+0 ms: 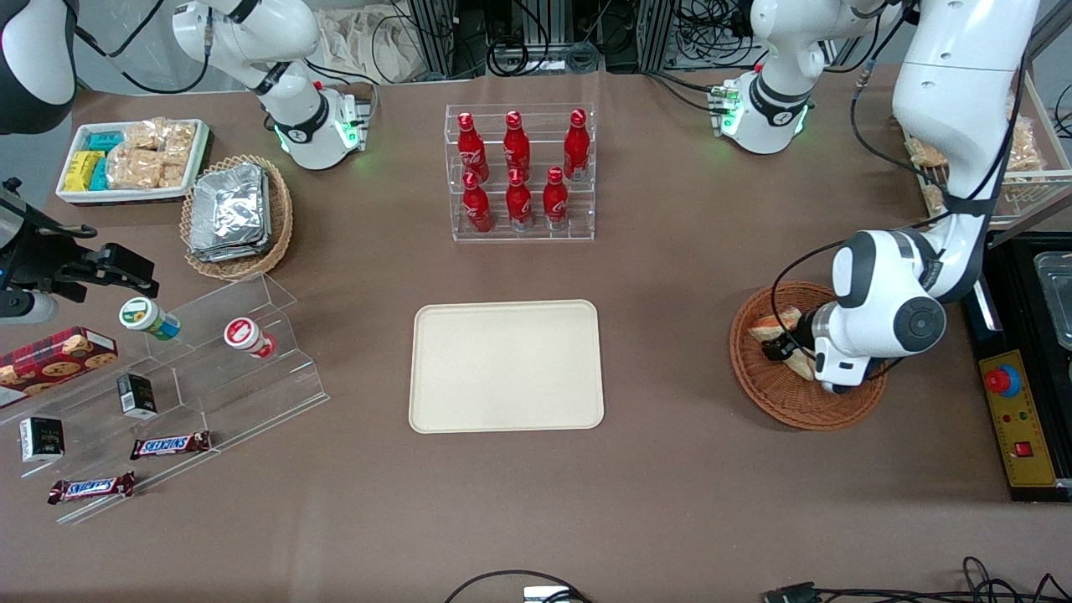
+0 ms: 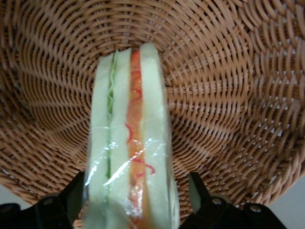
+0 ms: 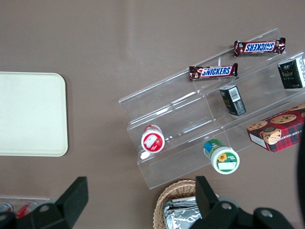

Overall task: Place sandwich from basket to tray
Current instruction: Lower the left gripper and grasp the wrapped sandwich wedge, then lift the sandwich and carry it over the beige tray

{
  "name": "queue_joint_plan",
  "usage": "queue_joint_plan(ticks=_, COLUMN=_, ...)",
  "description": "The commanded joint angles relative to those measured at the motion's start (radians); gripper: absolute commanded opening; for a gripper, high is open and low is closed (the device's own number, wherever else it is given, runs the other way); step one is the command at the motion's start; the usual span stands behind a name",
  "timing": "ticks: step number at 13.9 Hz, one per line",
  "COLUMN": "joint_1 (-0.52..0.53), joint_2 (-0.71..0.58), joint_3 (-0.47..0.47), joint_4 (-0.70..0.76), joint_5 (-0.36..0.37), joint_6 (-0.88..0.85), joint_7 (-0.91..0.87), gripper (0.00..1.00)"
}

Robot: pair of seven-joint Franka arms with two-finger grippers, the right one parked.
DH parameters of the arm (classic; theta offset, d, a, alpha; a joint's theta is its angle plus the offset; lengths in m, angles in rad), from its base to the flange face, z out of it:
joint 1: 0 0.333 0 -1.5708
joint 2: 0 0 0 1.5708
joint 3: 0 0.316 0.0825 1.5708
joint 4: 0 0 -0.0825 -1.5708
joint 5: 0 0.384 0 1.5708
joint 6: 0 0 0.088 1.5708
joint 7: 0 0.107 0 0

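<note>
While the gripper [image 1: 785, 347] is lowered into the basket [image 1: 766, 389] at the working arm's end of the table, the sandwich [image 2: 129, 143] is seen standing on edge between its two fingers [image 2: 198, 191]. In the left wrist view, the jaws are spread to either side of the wedge, one finger just beside each bread face; whether the pads actually touch the clear wrap cannot be told. The filling edge, with its green and red-orange layers, is turned toward the wrist camera, and the woven basket wall is seen all around the sandwich. In the front view, the sandwich [image 1: 775, 325] is partly covered by the gripper and lies in the half of the basket nearer the tray [image 1: 507, 366]. The tray lies flat at the table's middle, well apart from the basket.
</note>
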Motion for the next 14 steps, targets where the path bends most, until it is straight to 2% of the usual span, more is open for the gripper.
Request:
queue_joint_plan(ticks=1, joint_1=-0.004, joint_2=-0.028, joint_3=0.002, joint_4=-0.003, joint_5=-0.005, joint_6=0.002, joint_7=-0.013, gripper=0.0)
queue_joint_plan(ticks=5, joint_1=-0.005, joint_2=-0.121, joint_3=-0.009, joint_4=0.017, joint_5=0.001, joint_6=-0.108, joint_7=0.109, gripper=0.0)
queue_joint_plan(ticks=8, joint_1=-0.005, joint_2=-0.175, joint_3=-0.037, joint_4=0.125, joint_5=-0.002, joint_6=-0.297, joint_7=0.29, gripper=0.0)
queue_joint_plan(ticks=11, joint_1=-0.01, joint_2=-0.152, joint_3=-0.132, joint_4=0.309, joint_5=0.007, joint_6=-0.46, joint_7=0.399, gripper=0.0)
queue_joint_plan(ticks=14, joint_1=-0.066, joint_2=-0.081, joint_3=-0.199, joint_4=0.441, joint_5=-0.002, joint_6=-0.475, joint_7=0.391, gripper=0.0)
